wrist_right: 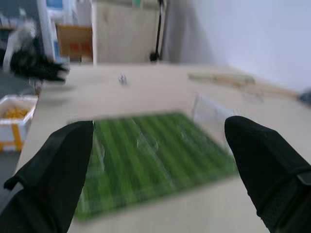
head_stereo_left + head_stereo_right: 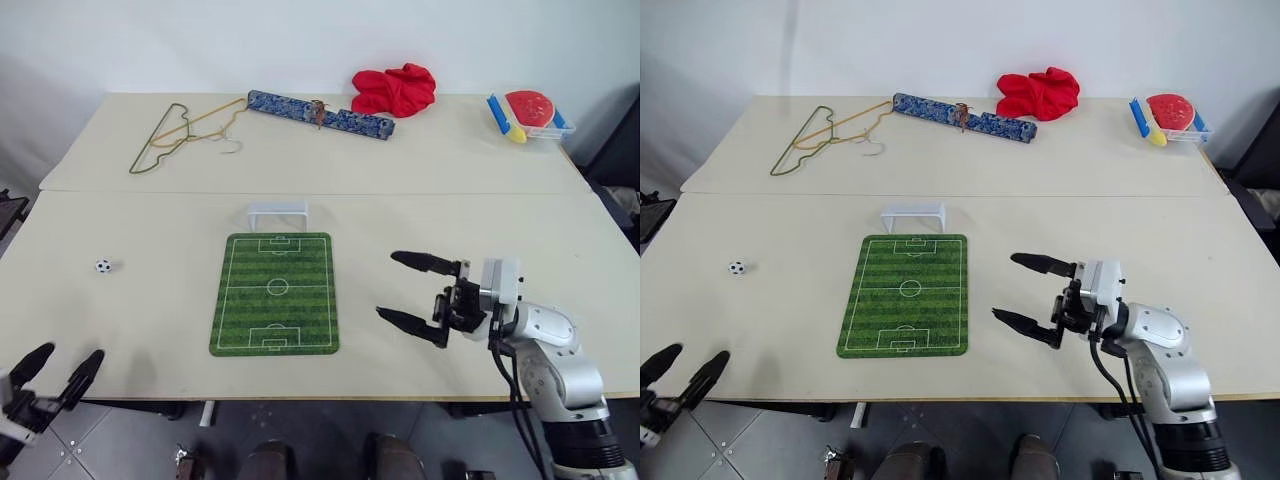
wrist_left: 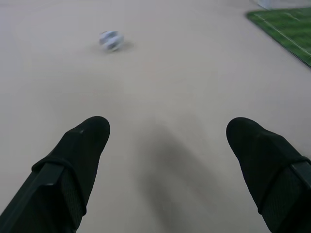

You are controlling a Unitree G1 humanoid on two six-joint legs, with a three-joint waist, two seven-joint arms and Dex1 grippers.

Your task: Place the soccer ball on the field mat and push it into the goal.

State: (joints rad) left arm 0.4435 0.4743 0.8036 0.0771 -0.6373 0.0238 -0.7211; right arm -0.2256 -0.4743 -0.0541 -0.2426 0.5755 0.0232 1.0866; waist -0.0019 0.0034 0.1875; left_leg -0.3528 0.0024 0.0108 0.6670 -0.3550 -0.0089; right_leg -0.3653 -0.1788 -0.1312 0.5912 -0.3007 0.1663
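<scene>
Field mat (image 2: 275,294) lies lengthwise toward goal (image 2: 278,211); both end effectors spread, empty.

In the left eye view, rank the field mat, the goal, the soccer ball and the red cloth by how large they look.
1. field mat
2. red cloth, though it lies farther from the camera, so its true size is less sure
3. goal
4. soccer ball, by far the smallest

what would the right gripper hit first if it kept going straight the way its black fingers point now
Probably the flat green striped field mat. The right gripper, jaws open, points across the beige table toward the mat's near side edge. It seems to hover above the surface, so it might pass over the mat; depth is unclear.
</scene>
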